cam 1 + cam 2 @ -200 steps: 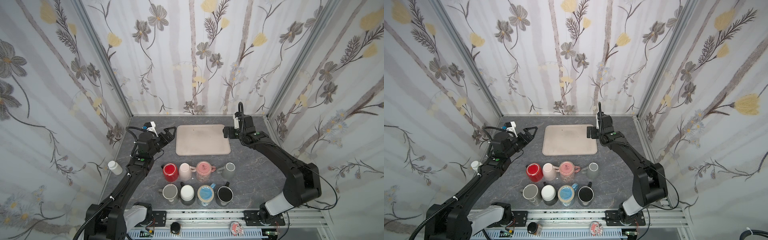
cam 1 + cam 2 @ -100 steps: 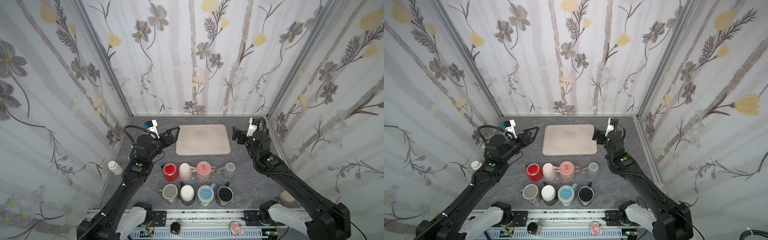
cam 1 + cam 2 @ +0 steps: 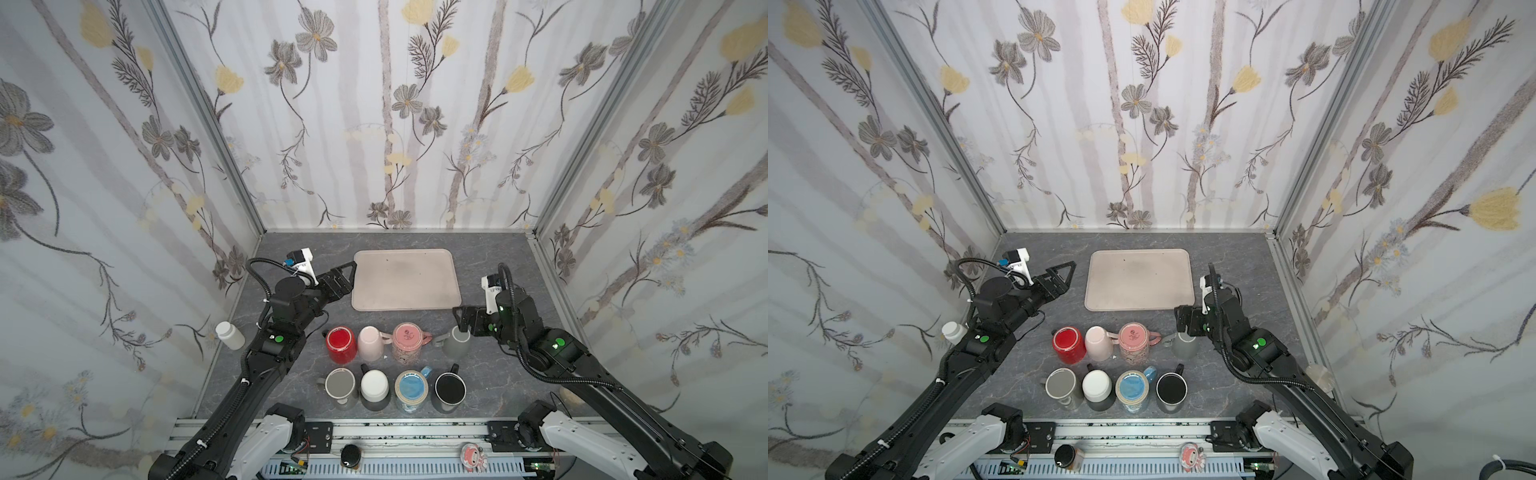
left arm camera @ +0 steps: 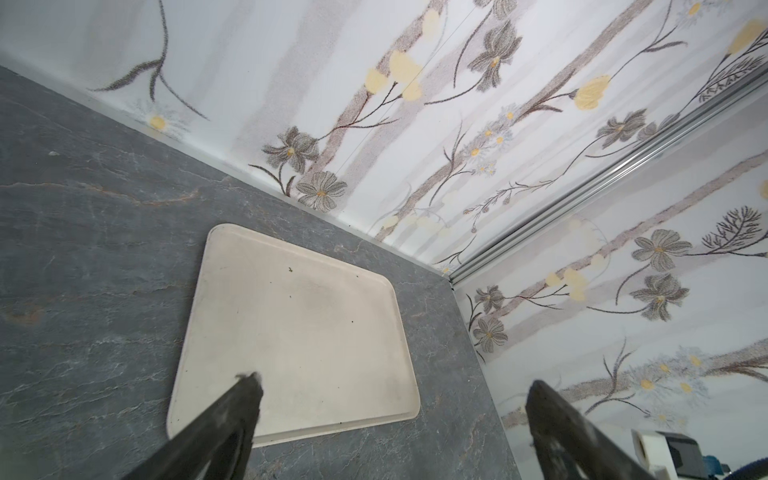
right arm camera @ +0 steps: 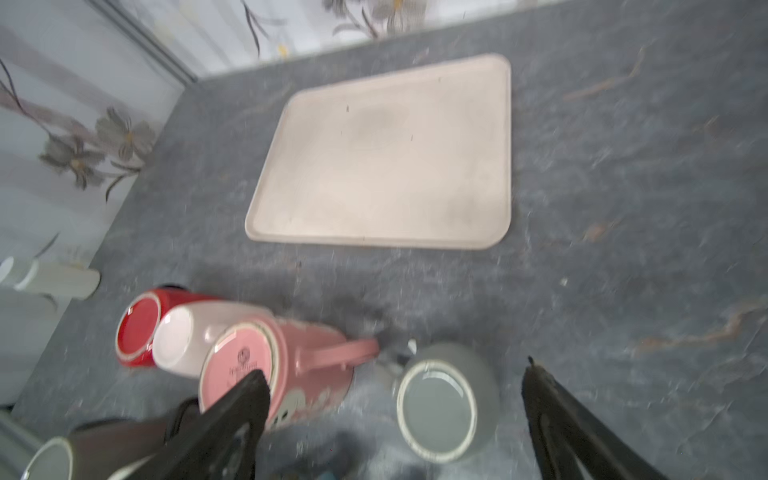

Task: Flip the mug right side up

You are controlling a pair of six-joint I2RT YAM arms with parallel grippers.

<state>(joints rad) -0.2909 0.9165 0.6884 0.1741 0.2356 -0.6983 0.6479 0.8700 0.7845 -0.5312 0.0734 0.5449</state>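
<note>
Grey veined stone-look tabletop (image 3: pixel 490 257), boxed in by floral-papered walls (image 3: pixel 386 124). Found the right gripper (image 5: pixel 393 368) spread wide and pinching nothing, poised just above a small matte grey ceramic mug (image 5: pixel 444 407), with that mug between the two black fingers (image 5: pixel 245 399). Apparently untouched, though hard to rule out contact through the wrist view's blur. Judged the mug inverted, base ring up.

Just beside one finger: a pink patterned ceramic mug (image 3: pixel 409 338), handle aimed toward the grey one. Well away from that gripper, across a flat beige plastic tray (image 3: pixel 405 280): the left gripper (image 4: pixel 392 380), likewise spread and empty, hovering at the tray's edge.

Feared several slips from here:
- Closing off-centre and skidding the smooth round wall sideways into the pink mug.
- Snagging the pink handle under the nearer finger on the way down.
- Losing hold of slick ceramic mid-rotation and dropping it onto the second row of four mugs (image 3: pixel 410 388), nearer the arms' mounts.
</note>
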